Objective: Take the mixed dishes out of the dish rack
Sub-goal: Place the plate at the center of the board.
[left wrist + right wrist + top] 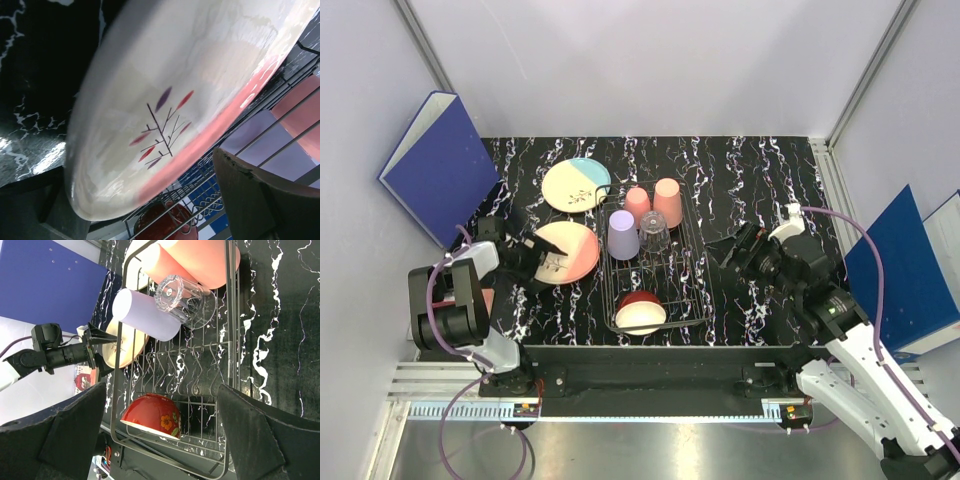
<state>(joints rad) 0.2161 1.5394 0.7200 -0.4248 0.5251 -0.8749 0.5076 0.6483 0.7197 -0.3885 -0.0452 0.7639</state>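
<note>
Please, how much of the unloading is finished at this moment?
Done: the blue plate lies on the table, outside the rack. In hand: nothing; the left claw is open at a pink plate just left of the rack. Left: three cups, the glass and the red bowl sit in the rack; the right claw hangs open beside it.

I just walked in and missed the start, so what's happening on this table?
The robot is unloading a wire dish rack. Its left tool is open at the rim of a salmon-pink and cream plate, just left of the rack. A blue-and-cream plate lies on the table behind it. The lavender cup, two pink cups, clear glass and red bowl are in the rack. The right tool hovers open to the rack's right.
</note>
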